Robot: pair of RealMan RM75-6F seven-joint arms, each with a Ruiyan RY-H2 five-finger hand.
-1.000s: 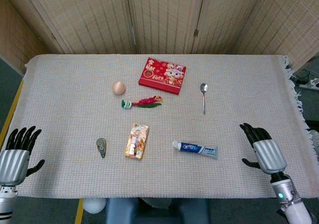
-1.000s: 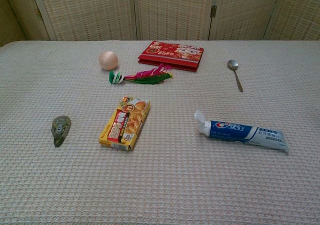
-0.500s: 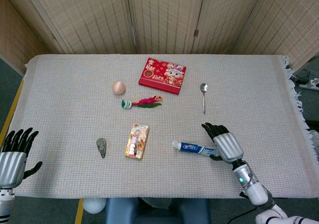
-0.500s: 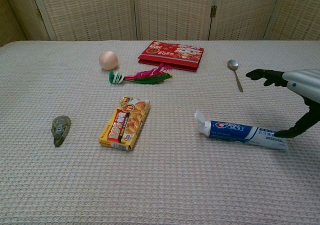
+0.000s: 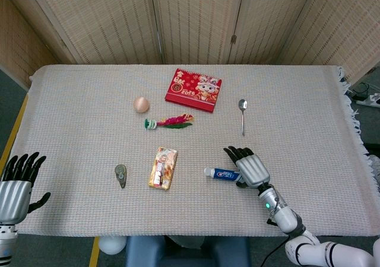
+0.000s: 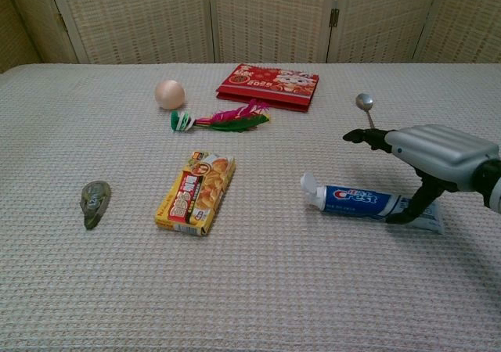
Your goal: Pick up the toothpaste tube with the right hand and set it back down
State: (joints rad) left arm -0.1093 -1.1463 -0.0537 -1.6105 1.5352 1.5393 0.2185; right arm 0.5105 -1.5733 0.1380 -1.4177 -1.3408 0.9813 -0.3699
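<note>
The blue and white toothpaste tube [image 5: 223, 174] [image 6: 362, 199] lies flat on the cloth, white cap to the left. My right hand [image 5: 248, 166] [image 6: 429, 153] hovers over the tube's tail end, fingers stretched out above it and thumb reaching down beside the tail. Nothing is gripped; the tube rests on the table. My left hand [image 5: 16, 184] stays at the table's front left edge with fingers spread, holding nothing, and does not show in the chest view.
A yellow snack box [image 5: 162, 168] lies left of the tube, a grey-green correction tape further left. A spoon [image 5: 242, 114], a feathered shuttlecock [image 5: 169, 122], an egg [image 5: 141, 104] and a red desk calendar lie further back.
My right hand has swept left from the table's right side to above the tube's tail, lowering its thumb beside it. The tube has shifted slightly left. The left hand barely moved.
</note>
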